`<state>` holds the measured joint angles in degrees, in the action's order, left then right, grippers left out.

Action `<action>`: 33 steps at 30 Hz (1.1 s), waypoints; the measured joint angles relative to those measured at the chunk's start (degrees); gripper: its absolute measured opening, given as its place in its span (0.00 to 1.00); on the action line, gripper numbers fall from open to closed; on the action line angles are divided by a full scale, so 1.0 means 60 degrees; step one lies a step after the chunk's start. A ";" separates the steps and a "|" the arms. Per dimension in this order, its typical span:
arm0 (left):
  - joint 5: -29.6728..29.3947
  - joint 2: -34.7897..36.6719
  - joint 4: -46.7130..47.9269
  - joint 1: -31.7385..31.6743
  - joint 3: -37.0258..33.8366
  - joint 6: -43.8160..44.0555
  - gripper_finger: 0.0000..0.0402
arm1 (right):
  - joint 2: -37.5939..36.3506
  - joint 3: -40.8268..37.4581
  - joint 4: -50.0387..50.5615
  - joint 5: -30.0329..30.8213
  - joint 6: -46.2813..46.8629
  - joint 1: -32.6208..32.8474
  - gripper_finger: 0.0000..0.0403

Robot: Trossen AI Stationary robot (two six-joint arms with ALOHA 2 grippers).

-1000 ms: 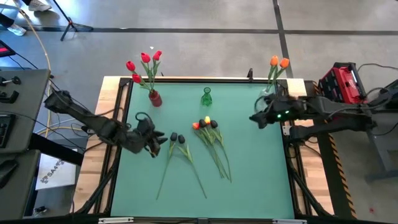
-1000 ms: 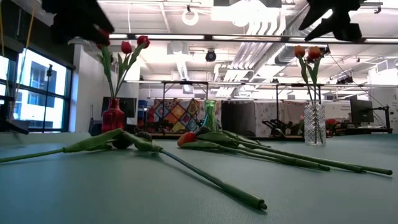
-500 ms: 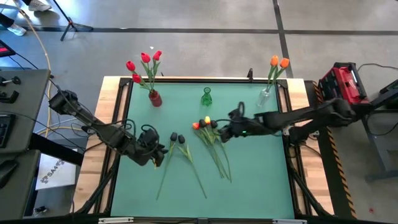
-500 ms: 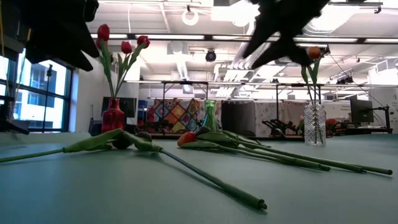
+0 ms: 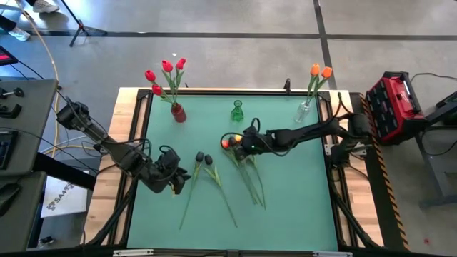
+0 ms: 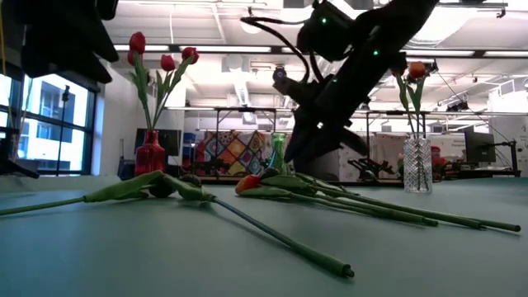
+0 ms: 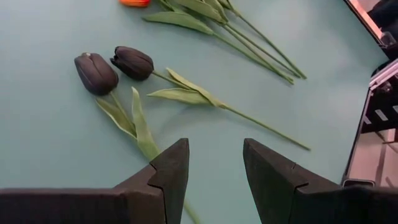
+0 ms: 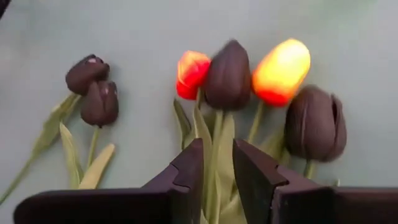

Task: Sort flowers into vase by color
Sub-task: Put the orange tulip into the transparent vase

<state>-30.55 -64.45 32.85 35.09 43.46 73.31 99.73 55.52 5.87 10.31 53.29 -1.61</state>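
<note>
Flowers [image 5: 246,168] lie loose mid-table, heads toward the vases, stems running back toward the near edge. The right gripper [image 8: 216,163] hangs right over the bunch, fingers slightly apart astride a black tulip's [image 8: 228,74] stem, nothing held. The left gripper [image 7: 214,167], fingers apart, waits beside two black tulips [image 7: 115,67].

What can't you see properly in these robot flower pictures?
- Right gripper, right wrist view: a green stem sits between its fingers; a grip cannot be told.
- Middle flowers, high view: the right arm covers some heads.
- Green vase, low view: partly behind that arm.
</note>
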 joint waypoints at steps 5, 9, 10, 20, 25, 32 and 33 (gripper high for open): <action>0.0008 0.0000 0.0078 0.0048 0.0000 0.0001 0.35 | 0.0329 0.0747 0.1178 0.0429 -0.0597 -0.0288 0.19; 0.0009 0.0000 0.0086 0.0046 0.0000 -0.0099 0.35 | 0.0795 0.1390 0.2121 0.0259 -0.0996 -0.0652 0.19; 0.0006 0.0000 0.0089 0.0039 0.0000 -0.0157 0.35 | 0.0912 0.1508 0.2101 0.0122 -0.1122 -0.0714 0.20; 0.0000 0.0000 0.0156 0.0033 0.0000 -0.0235 0.35 | 0.1518 0.1876 0.2768 -0.0378 -0.0717 -0.0651 0.19; -0.0007 0.0000 0.0602 0.0033 0.0000 -0.0250 0.35 | 0.1518 0.1867 0.2789 -0.0480 -0.0764 -0.0796 0.19; 0.0025 0.0000 0.0767 0.0033 0.0000 -0.0158 0.35 | 0.1518 0.1867 0.2678 -0.0982 -0.0957 -0.0870 0.19; 0.0044 0.0000 0.0772 0.0033 0.0000 -0.0155 0.35 | 0.1520 0.1867 0.2660 -0.0989 -0.0946 -0.0854 0.19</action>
<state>-30.28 -64.45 37.48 35.29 43.46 72.38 108.85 66.72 21.84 4.38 47.62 -6.73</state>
